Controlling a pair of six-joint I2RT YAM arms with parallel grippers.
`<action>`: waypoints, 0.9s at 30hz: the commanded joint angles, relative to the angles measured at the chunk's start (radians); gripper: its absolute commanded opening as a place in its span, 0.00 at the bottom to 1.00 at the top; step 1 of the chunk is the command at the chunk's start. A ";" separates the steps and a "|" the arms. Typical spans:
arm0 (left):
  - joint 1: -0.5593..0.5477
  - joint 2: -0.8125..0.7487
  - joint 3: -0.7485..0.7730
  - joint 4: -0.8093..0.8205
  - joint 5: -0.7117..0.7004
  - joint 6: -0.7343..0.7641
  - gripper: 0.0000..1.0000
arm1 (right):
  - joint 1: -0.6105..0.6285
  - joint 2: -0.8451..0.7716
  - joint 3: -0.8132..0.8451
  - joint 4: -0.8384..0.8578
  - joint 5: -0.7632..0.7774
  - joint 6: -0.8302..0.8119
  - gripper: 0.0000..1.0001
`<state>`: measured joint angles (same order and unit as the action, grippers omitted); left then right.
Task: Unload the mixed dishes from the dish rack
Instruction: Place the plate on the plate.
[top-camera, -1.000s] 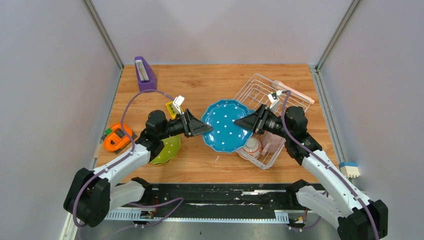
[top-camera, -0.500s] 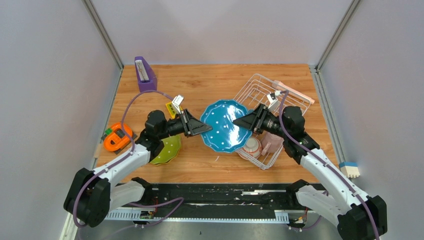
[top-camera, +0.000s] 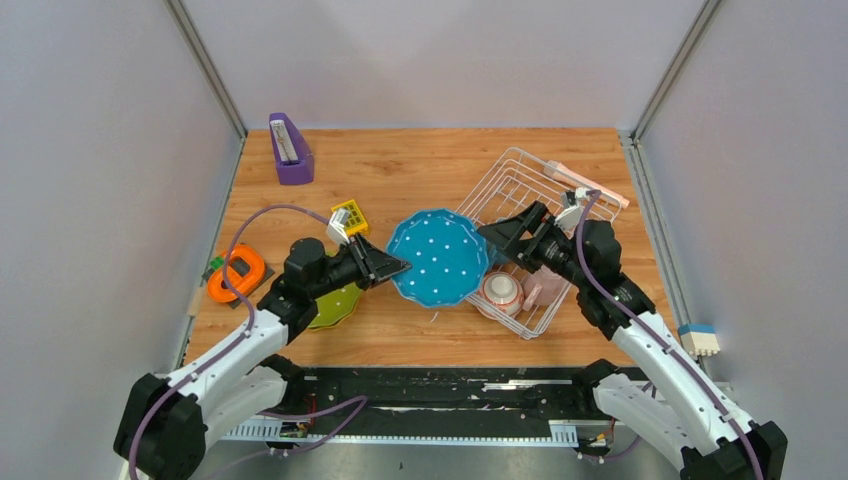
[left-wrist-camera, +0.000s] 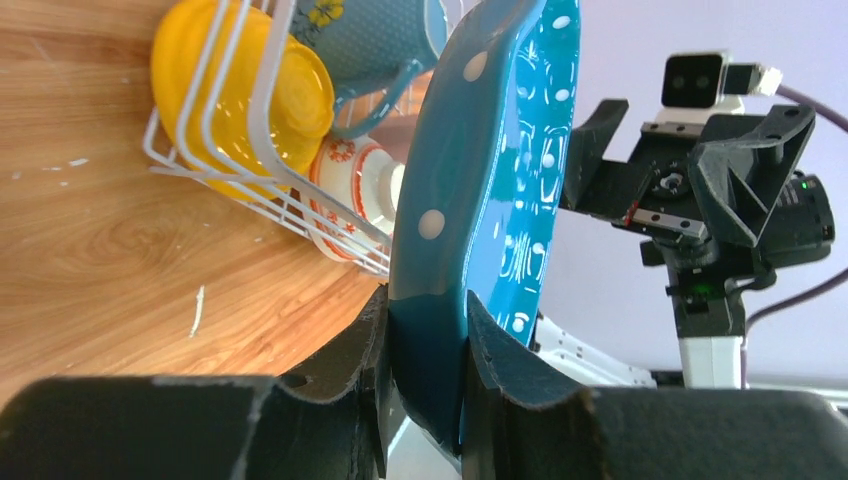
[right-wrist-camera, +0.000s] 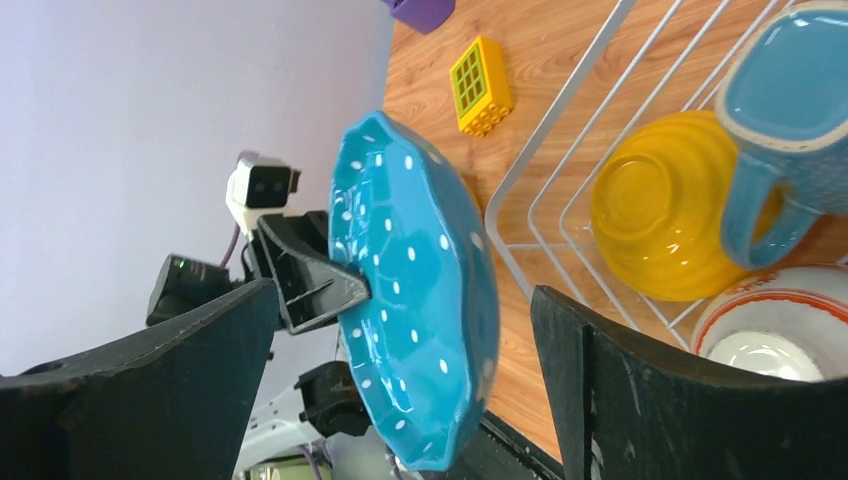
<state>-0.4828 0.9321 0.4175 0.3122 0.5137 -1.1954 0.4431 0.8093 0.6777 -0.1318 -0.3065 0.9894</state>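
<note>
The green scalloped plate (top-camera: 338, 302) lies on the desk (top-camera: 420, 170) at left. Just beside it, the left hand (top-camera: 388, 268) is clamped on the rim of the blue dotted plate (top-camera: 438, 257), held tilted in the air, and has drawn it leftward. The right hand (top-camera: 500, 228) has let go within the last second and stands spread and empty above the dish rack (top-camera: 520, 175) — handover done, I judge. The yellow bowl (right-wrist-camera: 665, 205), blue mug (right-wrist-camera: 790, 110) and red-rimmed cup (right-wrist-camera: 770, 335) wait inside the rack.
</note>
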 joint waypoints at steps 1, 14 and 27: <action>0.001 -0.130 0.047 -0.028 -0.128 -0.037 0.00 | 0.004 -0.018 0.057 -0.064 0.109 -0.019 1.00; 0.003 -0.561 0.180 -0.773 -0.800 -0.003 0.00 | 0.003 -0.077 0.063 -0.129 0.229 -0.038 1.00; 0.003 -0.649 0.233 -1.170 -1.132 -0.119 0.00 | 0.003 -0.069 0.064 -0.151 0.255 -0.036 1.00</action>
<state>-0.4824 0.3096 0.5816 -0.9165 -0.4843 -1.2407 0.4431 0.7403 0.6998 -0.2928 -0.0738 0.9668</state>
